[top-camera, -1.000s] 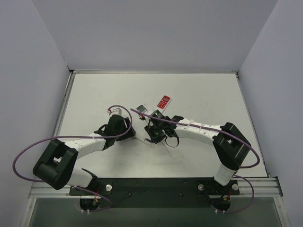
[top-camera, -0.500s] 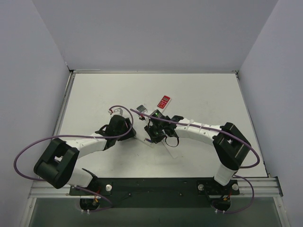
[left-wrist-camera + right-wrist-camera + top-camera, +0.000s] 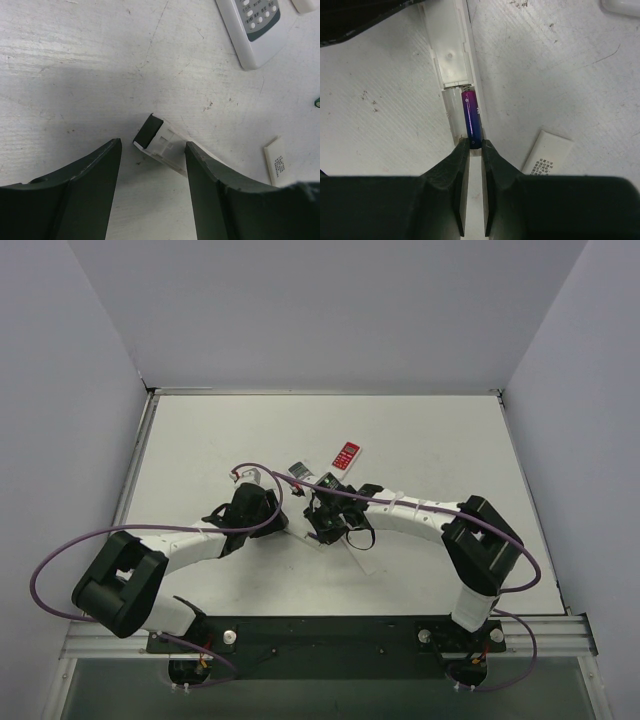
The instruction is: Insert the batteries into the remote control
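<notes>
A white remote (image 3: 451, 60) lies face down with its battery compartment open. My right gripper (image 3: 472, 145) is shut on the near end of a blue battery (image 3: 471, 117), which lies in the compartment's right slot. The left slot beside it shows bare white. In the left wrist view the remote's end (image 3: 157, 140) lies between my left gripper's (image 3: 152, 150) open fingers, close to the right finger. In the top view the left gripper (image 3: 272, 518) and right gripper (image 3: 325, 525) meet at this remote (image 3: 318, 537). A green battery's tip (image 3: 317, 101) shows at the right edge.
The white battery cover (image 3: 547, 152) with printed text lies on the table right of the remote, also in the left wrist view (image 3: 276, 160). A second white remote with buttons (image 3: 255, 25) lies further back. A red remote (image 3: 346, 455) lies behind the grippers.
The left gripper has edged slightly right toward the remote. The right gripper stays shut on the blue battery at the compartment, with the arm shifted a little.
</notes>
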You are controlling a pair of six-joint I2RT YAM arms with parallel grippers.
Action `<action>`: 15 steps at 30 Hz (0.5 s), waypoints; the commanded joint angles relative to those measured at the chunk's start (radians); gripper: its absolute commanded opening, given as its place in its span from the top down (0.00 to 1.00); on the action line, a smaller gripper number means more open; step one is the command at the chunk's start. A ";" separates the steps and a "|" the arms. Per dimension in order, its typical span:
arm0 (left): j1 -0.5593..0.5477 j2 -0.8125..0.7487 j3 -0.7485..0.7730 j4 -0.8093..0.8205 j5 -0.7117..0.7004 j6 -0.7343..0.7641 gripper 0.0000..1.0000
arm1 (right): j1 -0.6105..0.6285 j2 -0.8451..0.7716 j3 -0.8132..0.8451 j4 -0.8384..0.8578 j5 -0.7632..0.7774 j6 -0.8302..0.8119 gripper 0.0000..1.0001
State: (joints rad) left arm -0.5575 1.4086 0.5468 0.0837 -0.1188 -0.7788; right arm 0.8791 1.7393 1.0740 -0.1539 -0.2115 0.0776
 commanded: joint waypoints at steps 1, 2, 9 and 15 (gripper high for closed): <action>-0.010 0.016 0.021 -0.012 -0.001 0.001 0.36 | 0.009 0.011 0.029 -0.022 -0.002 -0.007 0.93; -0.010 0.016 0.022 -0.012 -0.001 0.001 0.36 | 0.009 0.012 0.029 -0.022 -0.002 -0.006 0.94; -0.012 0.018 0.024 -0.012 0.004 0.001 0.36 | 0.009 0.031 0.032 -0.022 0.014 -0.006 0.99; -0.015 0.021 0.025 -0.010 0.008 -0.002 0.37 | 0.014 0.052 0.035 -0.015 0.037 -0.006 1.00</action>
State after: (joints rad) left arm -0.5613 1.4090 0.5472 0.0837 -0.1196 -0.7815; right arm 0.8791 1.7504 1.0824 -0.1574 -0.2131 0.0780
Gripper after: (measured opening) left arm 0.637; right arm 0.083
